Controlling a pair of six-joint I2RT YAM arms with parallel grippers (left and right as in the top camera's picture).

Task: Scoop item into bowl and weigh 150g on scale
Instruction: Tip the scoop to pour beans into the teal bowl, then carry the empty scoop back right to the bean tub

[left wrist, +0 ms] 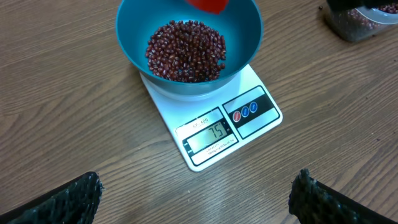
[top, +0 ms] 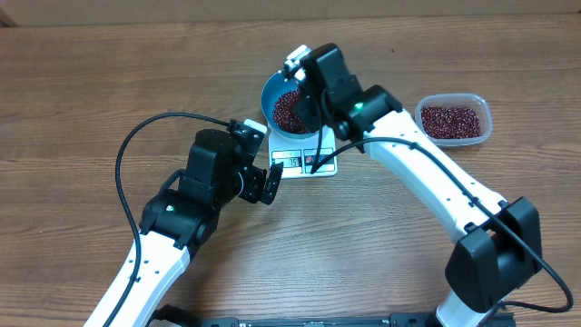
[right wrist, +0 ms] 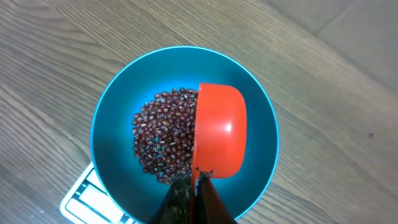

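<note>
The blue bowl (top: 272,98) (left wrist: 245,37) (right wrist: 112,112) stands on the white scale (top: 302,157) (left wrist: 211,134) (right wrist: 84,198), and a heap of dark red-brown beans (top: 289,111) (left wrist: 185,51) (right wrist: 160,140) lies inside it. The scale's display reads 75. My right gripper (top: 304,86) (right wrist: 194,186) is shut on the handle of an orange-red scoop (right wrist: 219,130) (left wrist: 208,5), tipped on its side over the beans. My left gripper (top: 270,182) (left wrist: 196,202) is open over bare wood in front of the scale, holding nothing.
A clear plastic tub (top: 453,119) (left wrist: 360,18) with more beans stands to the right of the scale. A black cable (top: 136,145) loops over the table on the left. The right arm (top: 436,182) stretches from the front right.
</note>
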